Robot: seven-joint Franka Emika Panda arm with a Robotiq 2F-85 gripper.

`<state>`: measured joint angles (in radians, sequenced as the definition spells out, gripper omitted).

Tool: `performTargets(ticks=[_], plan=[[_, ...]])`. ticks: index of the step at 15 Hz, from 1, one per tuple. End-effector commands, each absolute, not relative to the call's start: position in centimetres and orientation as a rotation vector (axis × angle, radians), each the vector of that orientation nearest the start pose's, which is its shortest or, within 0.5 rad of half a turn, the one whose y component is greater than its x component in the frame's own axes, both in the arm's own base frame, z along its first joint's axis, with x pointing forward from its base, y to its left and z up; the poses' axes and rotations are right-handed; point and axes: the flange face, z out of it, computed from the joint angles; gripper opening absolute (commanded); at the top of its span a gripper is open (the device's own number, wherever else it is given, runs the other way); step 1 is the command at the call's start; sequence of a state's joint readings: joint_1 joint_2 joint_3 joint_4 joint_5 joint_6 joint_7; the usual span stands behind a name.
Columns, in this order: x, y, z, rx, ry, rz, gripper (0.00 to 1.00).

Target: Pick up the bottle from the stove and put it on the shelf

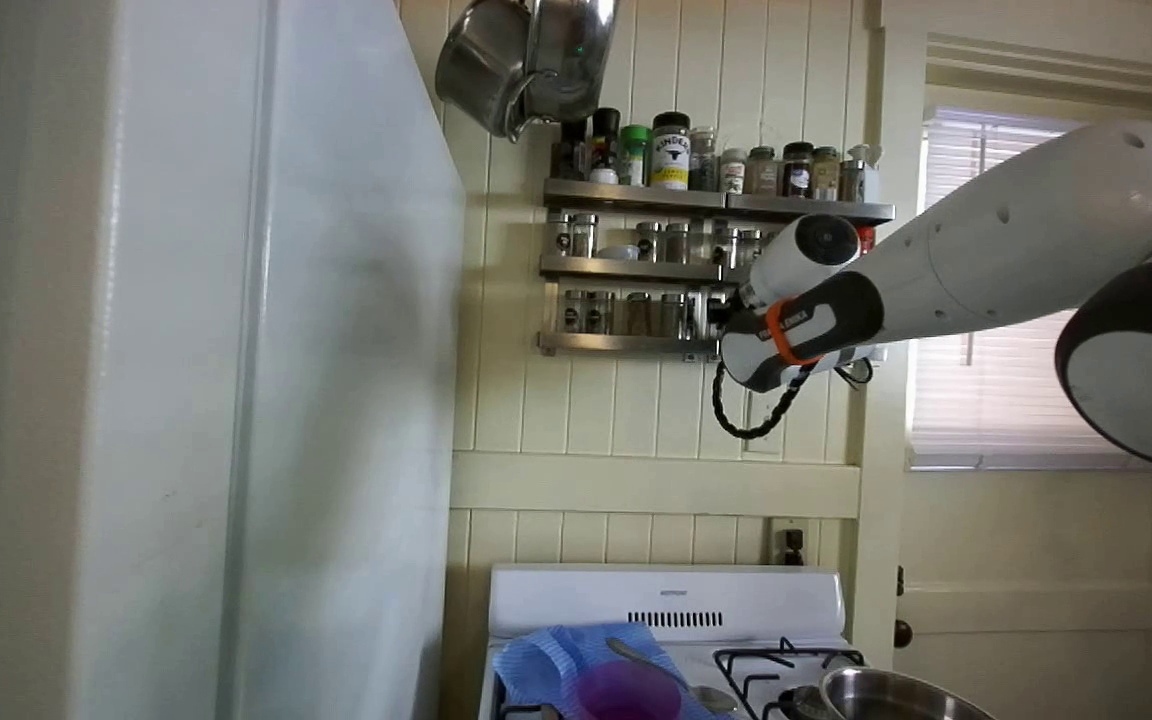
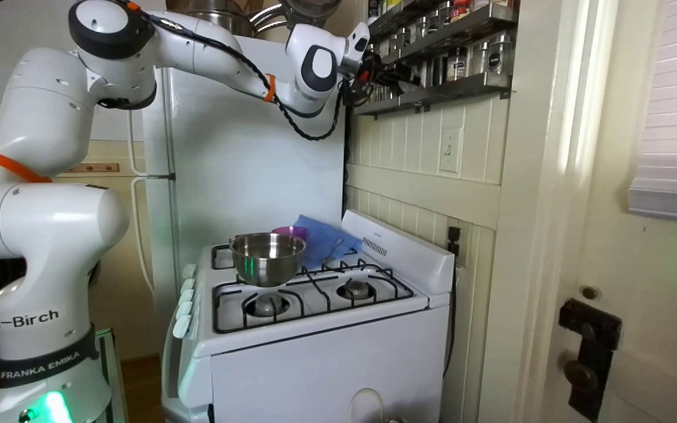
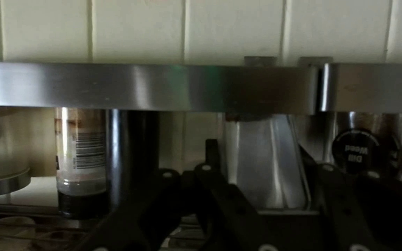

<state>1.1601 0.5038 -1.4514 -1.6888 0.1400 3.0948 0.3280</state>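
Observation:
In the wrist view, which stands upside down, the pale, shiny bottle [image 3: 257, 160] sits between the two dark fingers of my gripper [image 3: 259, 152], which is shut on it. A metal rail of the shelf [image 3: 145, 87] crosses in front of the bottle's lower end and hides it; whether the base touches the shelf floor I cannot tell. In an exterior view my gripper [image 2: 403, 76] reaches in at the lowest tier, a small pale bit of the bottle [image 2: 408, 87] at its tips. Far below stands the white stove [image 2: 327, 352] with black grates.
Beside the bottle are a barcoded jar [image 3: 82, 150], a dark cylinder [image 3: 134, 146] and a Dill Weed jar [image 3: 356, 150]. More jars line the tiers above. Pots [image 1: 526, 60] hang near the fridge [image 1: 346, 400]. A steel bowl [image 2: 268, 258] and blue cloth [image 1: 546, 660] lie on the stove.

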Motion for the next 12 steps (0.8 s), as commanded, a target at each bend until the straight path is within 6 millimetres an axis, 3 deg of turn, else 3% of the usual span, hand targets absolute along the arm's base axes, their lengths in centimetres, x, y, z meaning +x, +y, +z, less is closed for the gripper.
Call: performTargets(ticks=[1,7,12], plan=[[64.1,-0.4,67.8,-2.630,0.465,-2.139,0.24],[63.1,-1.6,70.8,-2.723,0.527,-2.043,0.24],[63.1,-1.1,71.5,-2.805,0.546,-1.914,0.24]])
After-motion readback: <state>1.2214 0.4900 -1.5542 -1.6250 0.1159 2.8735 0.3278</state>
